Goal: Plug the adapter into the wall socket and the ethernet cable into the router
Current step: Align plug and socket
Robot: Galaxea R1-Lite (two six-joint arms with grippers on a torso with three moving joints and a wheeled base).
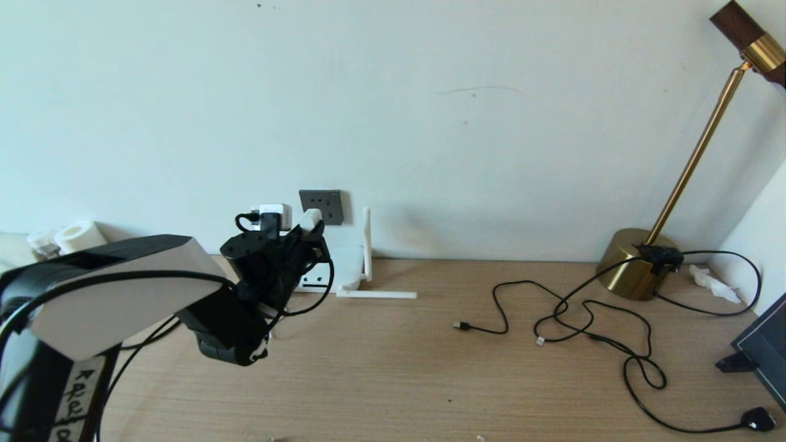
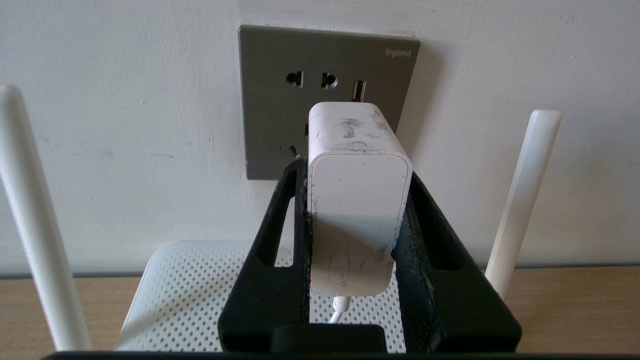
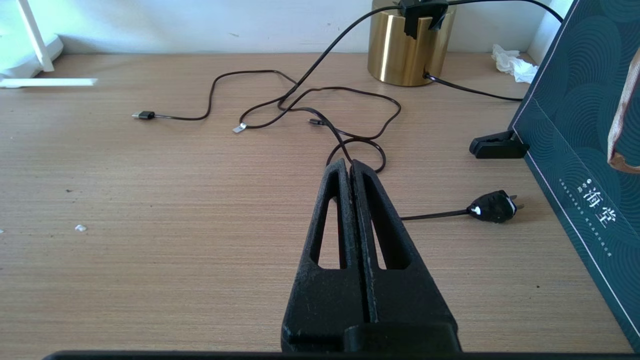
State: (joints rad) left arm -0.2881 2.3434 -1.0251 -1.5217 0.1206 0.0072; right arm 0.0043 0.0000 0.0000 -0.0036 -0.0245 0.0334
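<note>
My left pincer [image 2: 357, 210] grips the small white cube-shaped adapter [image 2: 356, 200] just short of the dark grey square wall socket [image 2: 280, 100] ahead; next I need aligned pins, then a straight push. Right pincer [image 3: 351, 170] clenched, idle.

Pale wall [image 1: 491, 123] behind a wooden desk [image 1: 430, 368]; brass lamp [image 1: 638, 264], apparently unlit.

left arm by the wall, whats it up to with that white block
The left gripper holds the adapter between its fingers, right in front of the wall socket, above the router. From here I cannot tell whether the pins are in. The right gripper is shut and empty above the desk, near the loose black cables.
</note>
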